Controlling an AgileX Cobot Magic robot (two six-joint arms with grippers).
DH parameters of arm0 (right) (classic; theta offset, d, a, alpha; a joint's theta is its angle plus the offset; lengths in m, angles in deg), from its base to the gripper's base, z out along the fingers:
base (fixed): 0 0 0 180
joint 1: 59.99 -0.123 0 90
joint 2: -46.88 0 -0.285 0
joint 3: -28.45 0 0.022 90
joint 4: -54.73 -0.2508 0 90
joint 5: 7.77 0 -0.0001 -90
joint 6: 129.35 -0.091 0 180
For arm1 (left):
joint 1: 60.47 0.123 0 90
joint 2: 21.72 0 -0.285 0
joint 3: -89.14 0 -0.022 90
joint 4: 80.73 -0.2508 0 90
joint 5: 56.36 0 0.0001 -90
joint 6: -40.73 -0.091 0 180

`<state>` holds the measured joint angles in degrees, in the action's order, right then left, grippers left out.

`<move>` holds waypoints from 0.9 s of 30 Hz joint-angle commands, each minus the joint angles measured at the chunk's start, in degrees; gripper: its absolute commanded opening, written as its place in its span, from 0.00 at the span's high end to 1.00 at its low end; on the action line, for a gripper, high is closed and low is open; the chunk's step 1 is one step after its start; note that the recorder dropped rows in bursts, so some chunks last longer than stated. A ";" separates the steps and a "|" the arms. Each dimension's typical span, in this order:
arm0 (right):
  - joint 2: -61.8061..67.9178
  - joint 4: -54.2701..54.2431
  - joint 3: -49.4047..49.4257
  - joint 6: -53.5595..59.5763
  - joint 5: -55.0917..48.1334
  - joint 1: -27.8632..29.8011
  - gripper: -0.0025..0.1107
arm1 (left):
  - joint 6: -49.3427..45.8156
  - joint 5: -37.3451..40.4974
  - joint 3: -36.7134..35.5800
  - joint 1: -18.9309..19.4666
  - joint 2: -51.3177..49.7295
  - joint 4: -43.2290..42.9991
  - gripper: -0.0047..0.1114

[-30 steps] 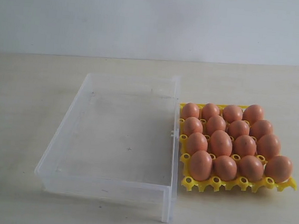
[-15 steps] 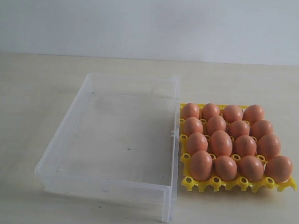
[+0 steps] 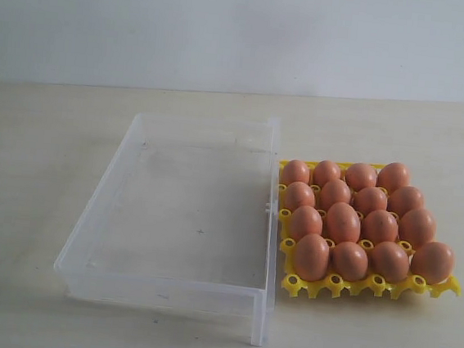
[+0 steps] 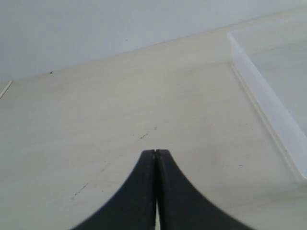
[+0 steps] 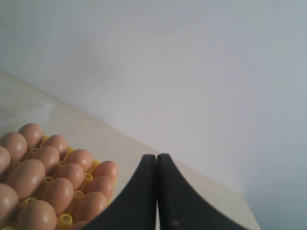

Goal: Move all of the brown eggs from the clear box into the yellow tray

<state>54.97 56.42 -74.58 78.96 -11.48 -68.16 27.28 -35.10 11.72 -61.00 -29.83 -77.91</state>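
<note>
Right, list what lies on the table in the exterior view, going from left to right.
Bare table → clear box, empty → yellow tray filled with brown eggs → bare table again.

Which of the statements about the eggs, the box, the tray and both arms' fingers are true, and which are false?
1. The clear box holds no eggs. True.
2. The brown eggs all sit in the yellow tray. True.
3. In the exterior view, the yellow tray stands left of the clear box. False: it stands right of the box, close beside it.
4. The left fingers hold an egg. False: they are shut on nothing, above bare table.
5. The right fingers are shut. True.
</note>
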 commanded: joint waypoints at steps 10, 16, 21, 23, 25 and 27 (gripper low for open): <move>-0.31 -0.27 0.25 -0.05 0.42 -0.11 0.98 | -0.09 -0.43 0.20 -0.04 0.32 0.08 0.96; -0.31 1.90 0.25 3.18 0.31 -0.11 0.98 | -0.09 -0.43 0.20 -0.04 0.32 0.08 0.96; -0.31 -1.69 0.25 3.14 0.18 -0.11 0.98 | -0.09 -0.43 0.20 -0.04 0.32 0.08 0.96; -0.31 -1.69 0.25 -1.75 -0.17 -0.11 0.98 | -0.09 -0.43 0.20 -0.04 0.32 0.08 0.96; -0.31 -1.69 0.25 -11.84 -0.17 -0.11 0.98 | -0.09 -0.43 0.20 -0.04 0.32 0.08 0.96; -0.31 -1.69 0.25 -21.91 -0.81 -0.11 0.98 | -0.09 -0.43 0.20 -0.04 0.32 0.08 0.96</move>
<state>54.97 55.23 -74.58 68.80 -11.60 -68.16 27.28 -35.10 11.72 -61.00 -29.83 -77.91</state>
